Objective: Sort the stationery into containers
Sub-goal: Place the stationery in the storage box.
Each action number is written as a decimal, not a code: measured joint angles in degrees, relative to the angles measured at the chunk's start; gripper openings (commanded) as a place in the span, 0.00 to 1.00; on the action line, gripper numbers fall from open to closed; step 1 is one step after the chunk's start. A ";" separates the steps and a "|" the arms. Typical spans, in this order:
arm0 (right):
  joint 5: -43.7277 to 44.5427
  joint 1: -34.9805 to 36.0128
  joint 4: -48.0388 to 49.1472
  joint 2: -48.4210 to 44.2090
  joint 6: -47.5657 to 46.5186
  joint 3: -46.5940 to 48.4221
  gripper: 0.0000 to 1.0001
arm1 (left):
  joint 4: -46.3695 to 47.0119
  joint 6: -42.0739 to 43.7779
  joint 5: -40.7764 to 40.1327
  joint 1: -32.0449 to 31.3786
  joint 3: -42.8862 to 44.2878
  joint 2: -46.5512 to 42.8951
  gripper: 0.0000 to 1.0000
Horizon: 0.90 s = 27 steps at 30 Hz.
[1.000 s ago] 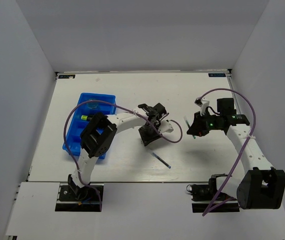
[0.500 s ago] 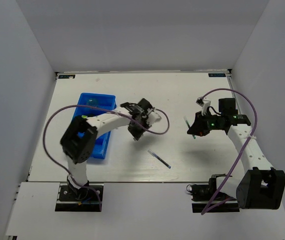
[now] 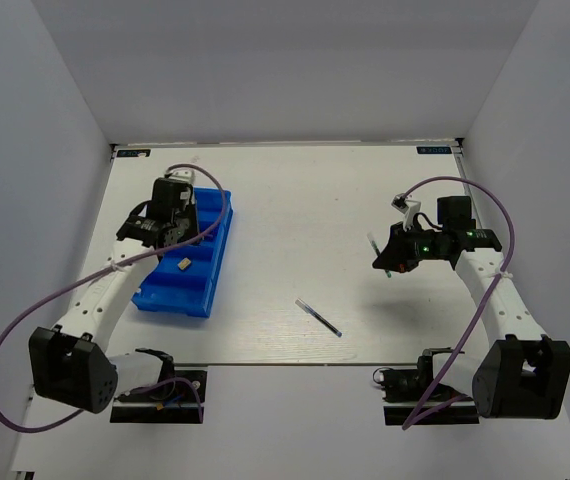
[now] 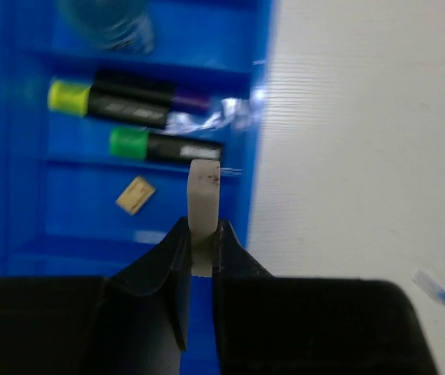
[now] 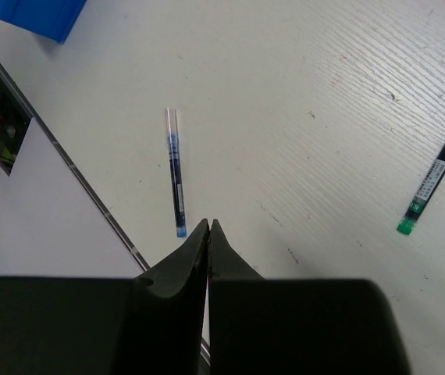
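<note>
We see white table [image 3: 295, 190], walls [image 3: 60, 110] at 9, 12, 3 o'clock | blue tray [image 3: 168, 303] at 9 | left gripper [image 4: 201, 234] pinches white eraser [image 4: 204, 187] over it | right gripper [image 5: 208, 226] closed, empty | blue pen [image 3: 319, 318] at 6, near edge

The tray [image 3: 180, 300] lies at the table's [image 3: 295, 200] left (highlighters [image 4: 129, 105] inside); a pen [image 3: 319, 318] lies to its right.
</note>
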 measured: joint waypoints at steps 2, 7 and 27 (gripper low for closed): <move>-0.28 0.00 0.00 -0.04 -0.02 0.00 0.00 | -1.36 -3.30 -1.77 2.86 -1.22 0.87 0.00; -0.61 0.00 -0.02 -0.04 0.00 0.00 0.00 | -3.82 -8.50 -3.93 4.68 -1.57 4.52 0.00; 4.22 -0.74 -1.73 0.96 -0.74 0.00 0.46 | -4.90 -12.79 -4.04 7.21 -2.25 12.87 0.68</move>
